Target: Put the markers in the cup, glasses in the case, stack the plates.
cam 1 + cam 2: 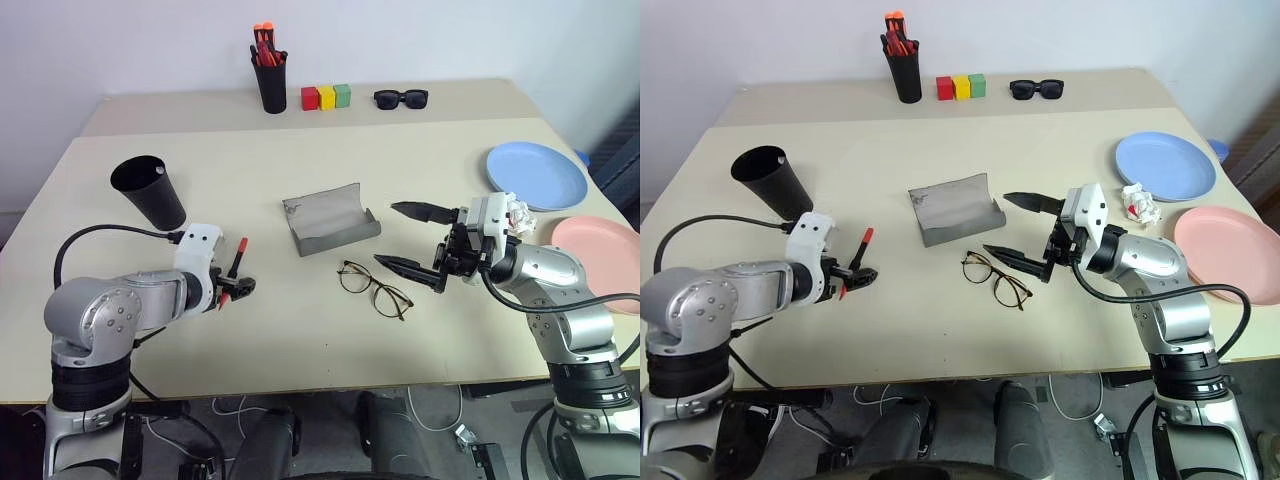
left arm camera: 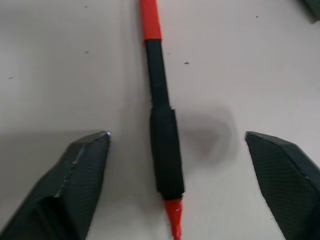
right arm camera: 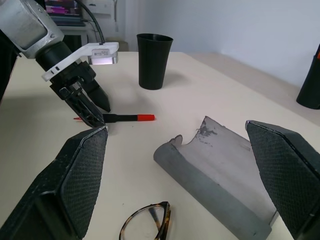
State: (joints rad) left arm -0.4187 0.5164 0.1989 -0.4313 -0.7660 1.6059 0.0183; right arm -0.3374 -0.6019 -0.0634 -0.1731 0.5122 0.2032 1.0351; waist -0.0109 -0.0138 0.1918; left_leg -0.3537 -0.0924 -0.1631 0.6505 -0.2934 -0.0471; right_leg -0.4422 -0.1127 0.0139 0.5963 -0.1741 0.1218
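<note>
The marker (image 1: 235, 266) lies flat on the worktop (image 1: 300, 180), just below the black cup (image 1: 150, 191) and left of the open grey case (image 1: 330, 218). Its long axis runs along the left gripper (image 1: 232, 287), red cap pointing away from that gripper, red tip toward it. The barrel sits between the spread fingers (image 2: 75, 175), ungrasped. Right of the case, the right gripper (image 1: 408, 237) hangs wide open, empty, above the glasses (image 1: 374, 288).

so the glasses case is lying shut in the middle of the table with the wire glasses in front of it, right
Not quite: the glasses case is lying open, not shut, with its lid tipped back. The right wrist view shows the hollow inside. The rest stands: it lies mid-table with the wire glasses in front of it.
</note>
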